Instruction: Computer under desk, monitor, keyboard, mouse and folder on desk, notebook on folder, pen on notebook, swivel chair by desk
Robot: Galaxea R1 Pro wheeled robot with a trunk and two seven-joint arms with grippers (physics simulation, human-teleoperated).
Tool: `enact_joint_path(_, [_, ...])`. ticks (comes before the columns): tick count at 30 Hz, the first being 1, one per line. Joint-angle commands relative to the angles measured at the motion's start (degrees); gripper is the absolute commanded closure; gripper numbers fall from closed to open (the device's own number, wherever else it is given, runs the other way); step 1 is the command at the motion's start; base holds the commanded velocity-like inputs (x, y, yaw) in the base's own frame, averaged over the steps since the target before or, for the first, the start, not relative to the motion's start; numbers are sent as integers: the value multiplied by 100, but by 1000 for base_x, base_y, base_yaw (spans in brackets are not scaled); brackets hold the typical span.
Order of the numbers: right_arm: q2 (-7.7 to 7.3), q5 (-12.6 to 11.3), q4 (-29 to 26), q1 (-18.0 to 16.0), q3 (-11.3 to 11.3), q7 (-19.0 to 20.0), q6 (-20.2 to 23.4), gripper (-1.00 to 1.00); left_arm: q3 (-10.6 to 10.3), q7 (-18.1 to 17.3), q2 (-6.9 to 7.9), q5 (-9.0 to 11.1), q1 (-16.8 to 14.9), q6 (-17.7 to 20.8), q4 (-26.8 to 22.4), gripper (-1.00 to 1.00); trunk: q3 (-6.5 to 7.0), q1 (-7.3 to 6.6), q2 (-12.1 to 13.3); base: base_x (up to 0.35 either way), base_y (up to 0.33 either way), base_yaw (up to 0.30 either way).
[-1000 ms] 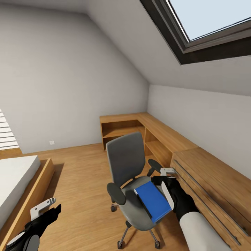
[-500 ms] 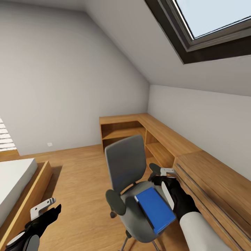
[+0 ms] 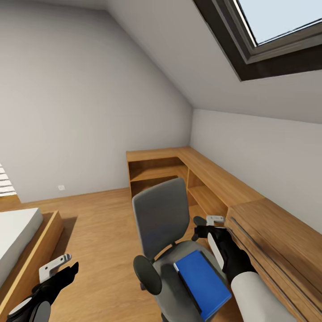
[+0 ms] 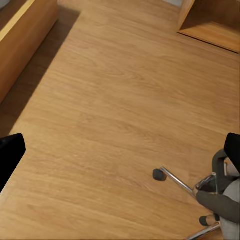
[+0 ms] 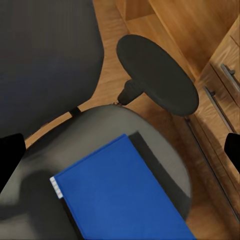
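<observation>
The grey swivel chair stands low in the middle of the head view, its back toward the corner shelves. A bright blue folder lies flat on its seat. My right gripper hovers open just above the seat's far right side, beside the black armrest and a little beyond the folder. My left gripper hangs open over bare floor to the chair's left, with a chrome chair leg and castor ahead of it. The desk, monitor, keyboard, mouse, computer, notebook and pen are out of view.
A light wood chest with long steel handles stands close on the right, its drawers right beside the chair. Low wooden shelves run along the wall and corner. A bed with a wooden frame sits at left. Wood floor lies between.
The whole view has shifted: the camera has come closer to the chair, which now sits lower and larger in the picture. Both grippers hold the same pose, and the folder still lies on the seat.
</observation>
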Motion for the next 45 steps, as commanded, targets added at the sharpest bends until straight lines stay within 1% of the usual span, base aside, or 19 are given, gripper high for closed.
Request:
enact_joint_path(1, [2, -7, -8, -4, -12, -13, 28, -100, 2, 40, -3, 63, -5, 27, -8, -100, -9, 2, -6, 40, 0, 0])
enact_joint_path(4, [-4, -10, -8, -4, -13, -13, 28, -100, -5, 37, -3, 92, -5, 30, -8, -100, -9, 2, -6, 26, 0, 0])
enact_joint_path(7, [-10, -12, -7, -4, -13, -12, 28, -100, -10, 33, -2, 176, -5, 32, -8, -100, -9, 2, -6, 13, 0, 0])
enact_joint_path(13, [-15, -7, 0, -4, -14, -13, 23, -100, -13, 30, 13, 500, -5, 23, -8, -100, -9, 2, -6, 5, 0, 0])
enact_joint_path(15, [-19, -6, 26, -4, -14, -13, -7, -100, -13, 29, 26, 649, -5, 20, -8, -100, -45, 46, -87, 2, 0, 0])
enact_joint_path(17, [-21, -6, 94, -4, -11, -12, -84, -100, -13, 29, 30, 707, -5, 18, -8, -100, -81, 89, -167, 1, 0, 0])
enact_joint_path(20, [-23, -4, 264, -4, -9, -15, -303, -100, -12, 29, 29, 758, -5, 14, -8, -100, -134, 155, -287, 0, 0, 0])
enact_joint_path(21, [-22, 2, 375, -4, -8, -17, -483, -100, -9, 29, 27, 777, -5, 15, -8, -100, -152, 177, -327, 0, 0, 0])
enact_joint_path(22, [-23, 6, 421, -4, -7, -18, -568, -100, -9, 29, 26, 784, -5, 14, -8, -100, -170, 199, -367, 0, 0, 0])
enact_joint_path(26, [-24, 16, 552, -4, -4, -18, -845, -100, -3, 32, 27, 806, -5, 14, -8, -100, -242, 287, -528, 0, 0, 0])
enact_joint_path(32, [-25, 25, 613, -4, 0, -14, -993, -100, 2, 36, 27, 816, -5, 10, -8, -100, -350, 419, -768, 0, 0, 0])
enact_joint_path(33, [-53, 24, 734, -4, -1, -13, -1261, -100, 3, 37, 22, 818, -5, 9, -8, -100, -368, 441, -809, 0, 0, 0])
enact_joint_path(34, [-68, 24, 812, -4, 0, -13, -1406, -100, 3, 37, 20, 819, -5, 8, -8, -100, -386, 463, -849, 0, 0, 0])
enact_joint_path(35, [-91, 23, 983, -7, 2, -12, -1657, -100, 3, 37, 23, 819, -5, 8, -8, -100, -404, 485, -889, 0, 0, 0])
enact_joint_path(37, [-110, 22, 1227, -10, 3, -15, -1954, -100, 7, 37, 30, 819, -5, 8, -8, -100, -440, 529, -969, 0, 0, 0])
enact_joint_path(39, [-119, 24, 1362, -11, 3, -17, -2134, -100, 9, 37, 34, 818, -5, 8, -8, -100, -476, 573, -1049, 0, 0, 0])
enact_joint_path(40, [-128, 26, 1567, -14, -2, -20, -2624, -100, 12, 38, 29, 820, -5, 8, -8, -100, -494, 595, -1089, 0, 0, 0])
enact_joint_path(43, [-129, 24, 1641, -16, -4, -20, -2871, -100, 12, 38, 28, 819, -5, 8, -8, -100, -547, 661, -1210, 0, 0, 0])
enact_joint_path(45, [-130, 22, 1733, -13, -5, -21, -3115, -100, 13, 38, 37, 815, -5, 3, -8, -100, -583, 704, -1290, 0, 0, 0])
